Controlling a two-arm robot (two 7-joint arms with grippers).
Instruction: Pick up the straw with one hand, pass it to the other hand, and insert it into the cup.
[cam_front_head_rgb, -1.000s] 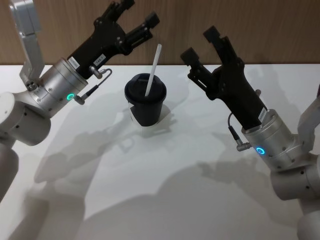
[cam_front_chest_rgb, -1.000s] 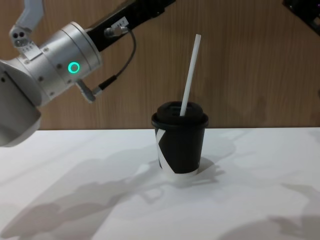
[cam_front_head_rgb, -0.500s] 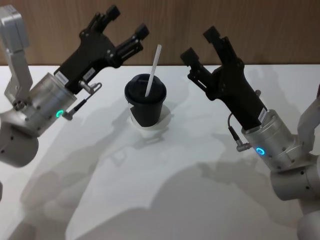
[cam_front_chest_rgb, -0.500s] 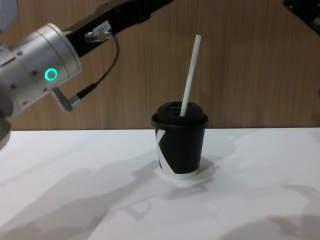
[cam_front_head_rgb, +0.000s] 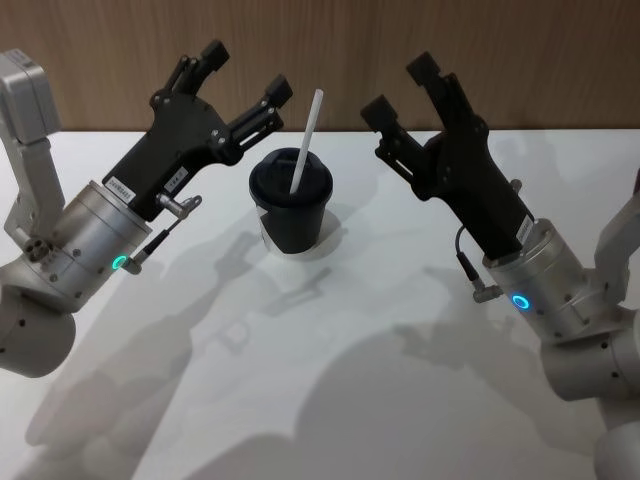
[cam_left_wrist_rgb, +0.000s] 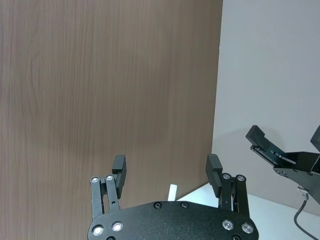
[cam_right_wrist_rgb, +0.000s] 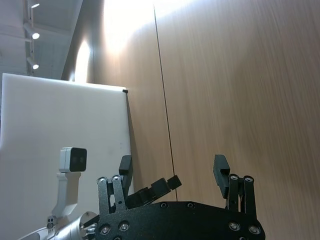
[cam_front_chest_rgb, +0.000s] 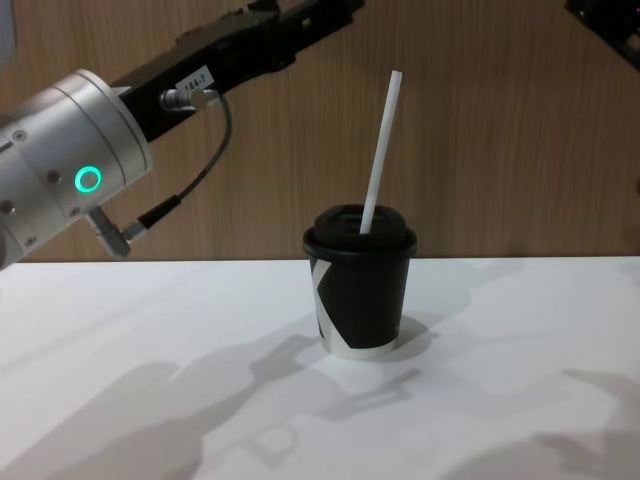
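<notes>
The white worktop (cam_front_head_rgb: 330, 400) carries the cup (cam_front_head_rgb: 291, 212), which stands upright near its far edge, in front of a wood wall (cam_front_chest_rgb: 500, 150). The left end effector (cam_front_head_rgb: 240, 80) hangs raised just left of the cup, its fingers spread apart and empty, touching nothing. The right end effector (cam_front_head_rgb: 400, 88) hangs to the cup's right, a little farther off, fingers likewise apart and empty. The straw (cam_front_head_rgb: 307, 140) sits in the hole of the cup's lid (cam_front_chest_rgb: 360, 228), leaning slightly to the right, most of its length standing clear above the lid.
</notes>
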